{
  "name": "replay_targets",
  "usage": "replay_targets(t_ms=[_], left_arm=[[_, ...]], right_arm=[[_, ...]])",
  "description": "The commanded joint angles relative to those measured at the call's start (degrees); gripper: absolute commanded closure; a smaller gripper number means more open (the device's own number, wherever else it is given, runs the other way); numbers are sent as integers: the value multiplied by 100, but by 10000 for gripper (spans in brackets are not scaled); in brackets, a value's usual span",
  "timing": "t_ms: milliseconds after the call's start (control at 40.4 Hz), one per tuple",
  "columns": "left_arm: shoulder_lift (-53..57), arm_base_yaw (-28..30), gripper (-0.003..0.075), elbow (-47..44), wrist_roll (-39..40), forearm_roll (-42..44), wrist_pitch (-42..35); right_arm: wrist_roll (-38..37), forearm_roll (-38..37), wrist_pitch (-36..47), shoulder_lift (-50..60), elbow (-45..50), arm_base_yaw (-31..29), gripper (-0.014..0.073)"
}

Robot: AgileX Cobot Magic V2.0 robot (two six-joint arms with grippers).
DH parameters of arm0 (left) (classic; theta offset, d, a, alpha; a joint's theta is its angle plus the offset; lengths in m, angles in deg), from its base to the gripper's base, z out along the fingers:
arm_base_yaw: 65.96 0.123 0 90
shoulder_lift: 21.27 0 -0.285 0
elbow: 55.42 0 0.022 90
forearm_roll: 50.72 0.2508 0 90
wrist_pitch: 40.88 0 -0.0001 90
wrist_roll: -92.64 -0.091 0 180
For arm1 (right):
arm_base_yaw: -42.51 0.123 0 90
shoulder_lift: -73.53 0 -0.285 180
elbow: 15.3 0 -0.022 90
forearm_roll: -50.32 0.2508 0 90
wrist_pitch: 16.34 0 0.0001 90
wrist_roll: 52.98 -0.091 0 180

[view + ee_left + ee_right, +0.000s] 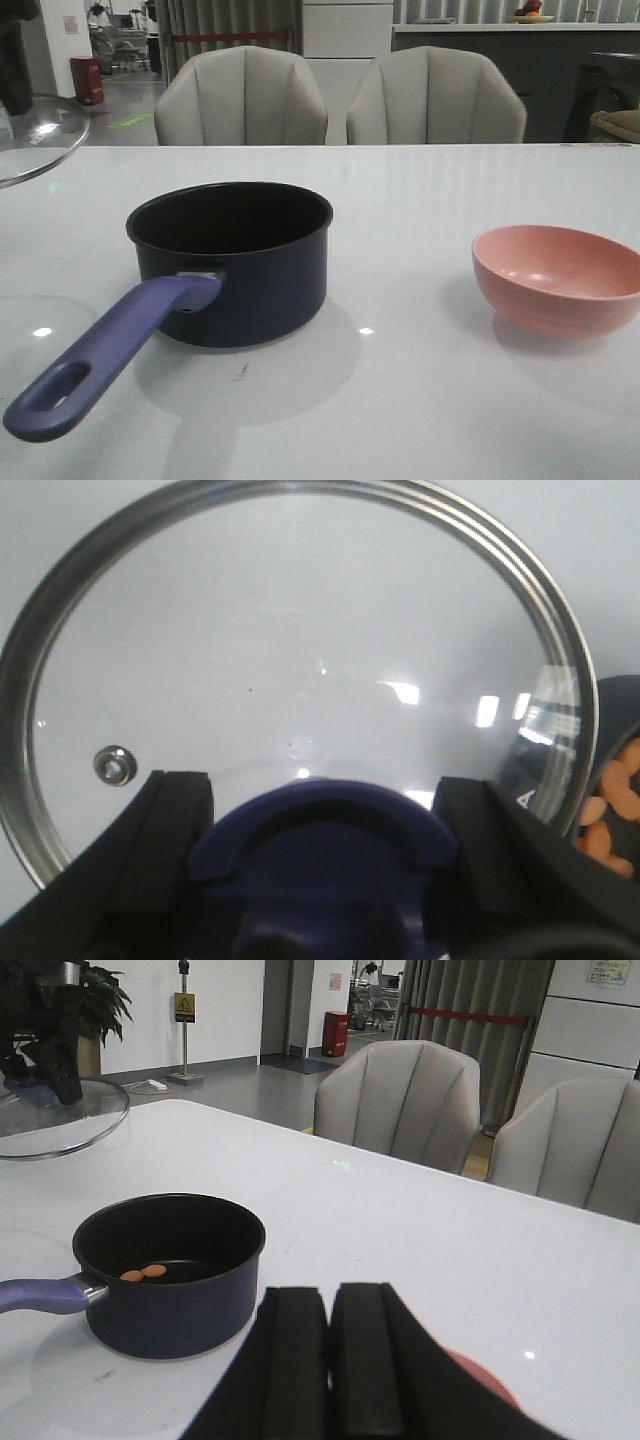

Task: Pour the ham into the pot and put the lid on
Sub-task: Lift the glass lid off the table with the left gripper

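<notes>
1. White glossy table (420,200) with two grey chairs (240,95) behind it; the pot (232,262) stands left of centre, its long handle (110,355) pointing toward the robot's left.
2. Ham (145,1273) already lies inside the pot, as the right wrist view shows; the pink bowl (557,277) to the right looks empty, so pouring appears complete.
3. Left gripper (320,830) is clamped on the knob (322,825) of the lid (300,680), holding it in the air, left of the pot and well apart from it.
4. Right gripper (330,1360) has its fingers pressed together, holding nothing, back on the near side of the bowl.
5. Step in hand: covering. The lid should be kept level, brought over the pot's centre, and lowered so the steel rim seats evenly all round before release; a tilted approach risks catching the pot wall.
</notes>
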Motion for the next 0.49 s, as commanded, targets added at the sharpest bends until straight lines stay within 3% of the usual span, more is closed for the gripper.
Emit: replay_targets(t_ms=[0,470], left_arm=[[349,-399,483,405,-169,-151,51],[73,-2124,483,745,-313,-137,174]], right_arm=[[33,-27,503,-47,-166,4,447],[33,-27,503,-47,-166,4,447]])
